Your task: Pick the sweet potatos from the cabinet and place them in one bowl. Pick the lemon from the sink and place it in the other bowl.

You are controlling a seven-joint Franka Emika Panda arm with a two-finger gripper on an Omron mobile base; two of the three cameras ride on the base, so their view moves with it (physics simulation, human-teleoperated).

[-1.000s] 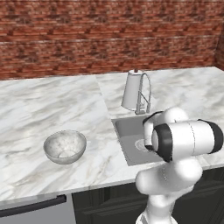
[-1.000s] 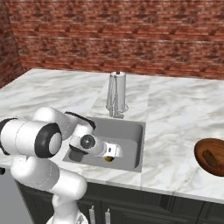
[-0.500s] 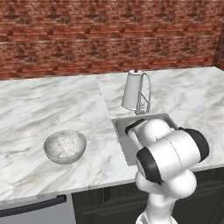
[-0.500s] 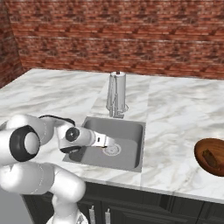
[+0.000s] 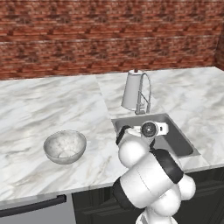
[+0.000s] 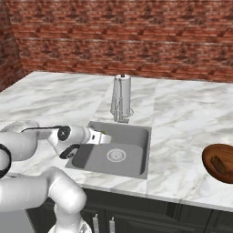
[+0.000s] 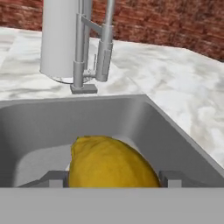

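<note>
Quickly, from largest down: the marble counter [image 5: 43, 105] is unchanged. The sink [image 6: 139, 157] is set into it below the faucet [image 5: 143, 94]. What has changed is the arm. A second ago it was reaching down to the sink floor by the drain [image 6: 116, 155]. Now the claw [image 7: 111, 179] has been raised to about rim height at the sink's left edge, as seen from the right base camera, and the drain is left uncovered.

The claw is clamped on the lemon [image 7: 109, 164]. In the hand view the fruit is seen pinched between the two finger tips [image 7: 52, 178], clear of the sink floor behind it. So the pick is judged done and the carry begun.

The pale grey bowl [image 5: 65, 155] is seen empty, well apart from the sink on its left side in the left base view. It is taken as the drop target. The wooden bowl [image 6: 210, 157] is well apart on the sink's other side, with a sweet potato [image 6: 220, 166] already in it; a second tuber cannot be made out.

The lemon looks deep yellow, oval, slightly lumpy with a blunt nub at one end, and matte skinned. A slip is possible if it is swung fast.
</note>
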